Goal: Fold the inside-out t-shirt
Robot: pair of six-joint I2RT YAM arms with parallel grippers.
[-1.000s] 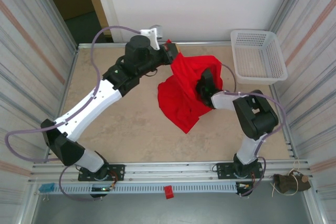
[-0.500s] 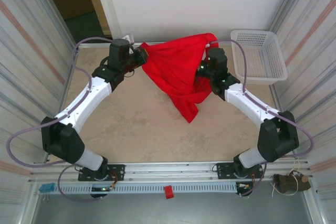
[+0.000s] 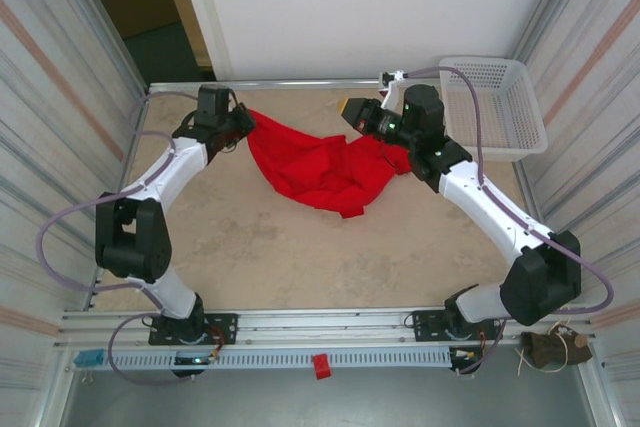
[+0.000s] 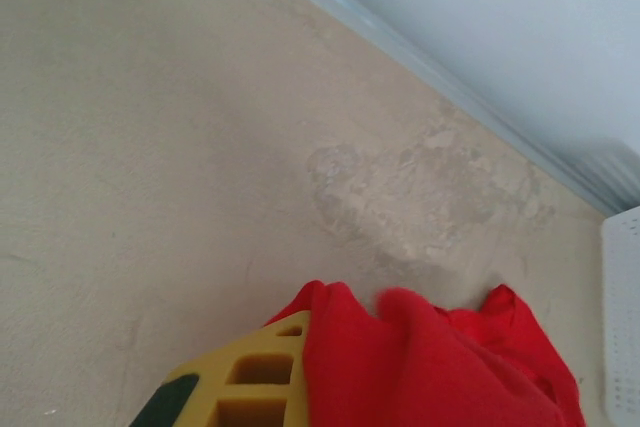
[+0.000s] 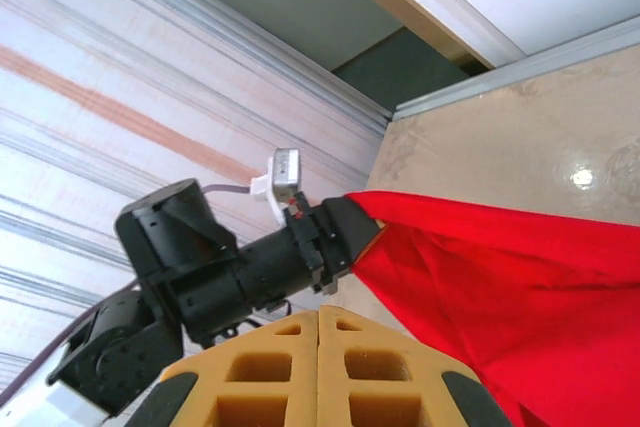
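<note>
Lowered since the earlier frame, the inside-out t-shirt [image 3: 320,169] sags onto the table [image 3: 280,247] toward 6 o'clock, left gripper [image 3: 241,125] clamped on its 9 o'clock corner, right gripper [image 3: 352,107] at 1 o'clock closed, hold unclear; even outward tension would lay it flat.
</note>
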